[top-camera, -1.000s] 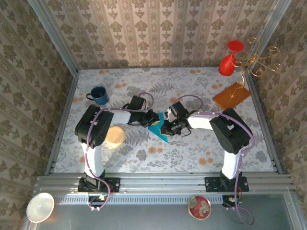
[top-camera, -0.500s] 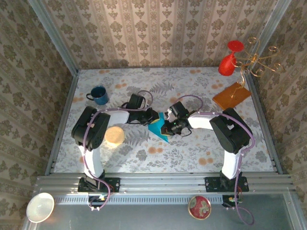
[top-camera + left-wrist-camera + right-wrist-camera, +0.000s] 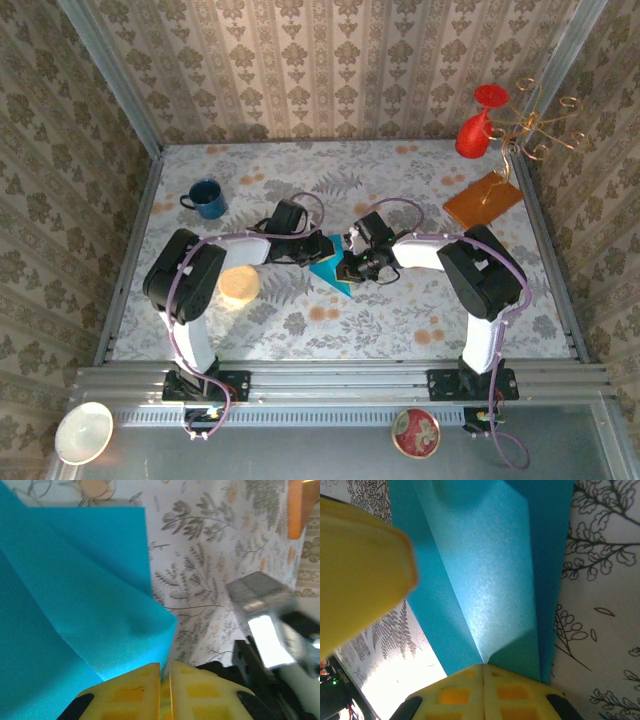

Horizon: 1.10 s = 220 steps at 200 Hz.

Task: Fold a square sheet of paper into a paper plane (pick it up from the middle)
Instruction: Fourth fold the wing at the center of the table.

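The square sheet of paper [image 3: 328, 270] is teal-blue and partly folded, with creases, at the middle of the table between both arms. My left gripper [image 3: 324, 249] meets it from the left, and in the left wrist view its yellow fingertips [image 3: 165, 672] are slightly open, with a corner of the sheet [image 3: 75, 590] running down into them. My right gripper [image 3: 345, 266] comes from the right. In the right wrist view it [image 3: 484, 672] is shut on the sheet [image 3: 485, 565] where a crease ends. A blurred yellow finger [image 3: 360, 570] of the left gripper shows at the upper left.
A blue mug [image 3: 207, 198] stands at the back left and a round tan disc [image 3: 239, 283] lies by the left arm. An orange-brown sheet [image 3: 484, 200], a red vase [image 3: 474, 130] and a gold wire stand [image 3: 540, 125] are at the back right. Two bowls [image 3: 83, 431] [image 3: 415, 431] sit on the near rail.
The left arm's elbow has swung left and its gripper has edged right onto the sheet's upper corner. The right arm and the sheet have hardly moved.
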Each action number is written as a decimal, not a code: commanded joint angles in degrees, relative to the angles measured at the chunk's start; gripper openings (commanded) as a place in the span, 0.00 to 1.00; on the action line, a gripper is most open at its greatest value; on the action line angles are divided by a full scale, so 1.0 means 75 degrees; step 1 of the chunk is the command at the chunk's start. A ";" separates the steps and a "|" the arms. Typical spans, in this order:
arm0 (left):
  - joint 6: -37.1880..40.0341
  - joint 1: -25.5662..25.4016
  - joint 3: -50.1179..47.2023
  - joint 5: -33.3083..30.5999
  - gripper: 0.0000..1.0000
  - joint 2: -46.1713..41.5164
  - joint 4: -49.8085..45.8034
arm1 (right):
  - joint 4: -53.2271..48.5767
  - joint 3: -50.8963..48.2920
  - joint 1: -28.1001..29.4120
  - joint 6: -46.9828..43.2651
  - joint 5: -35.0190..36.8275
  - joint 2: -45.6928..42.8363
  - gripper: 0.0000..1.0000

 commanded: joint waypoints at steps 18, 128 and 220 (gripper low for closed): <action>0.0204 0.0021 0.0237 0.0040 0.14 0.0489 -0.0190 | -0.1129 -0.0289 -0.0111 -0.0165 0.0687 0.0503 0.09; 0.0942 0.1012 0.1091 -0.0347 0.15 0.1357 -0.1468 | -0.1530 -0.0706 -0.0258 -0.0458 0.1038 0.0652 0.09; 0.1872 0.1926 0.2395 -0.0623 0.15 0.1762 -0.2550 | -0.1373 -0.0838 -0.0299 -0.0396 0.0971 0.0593 0.09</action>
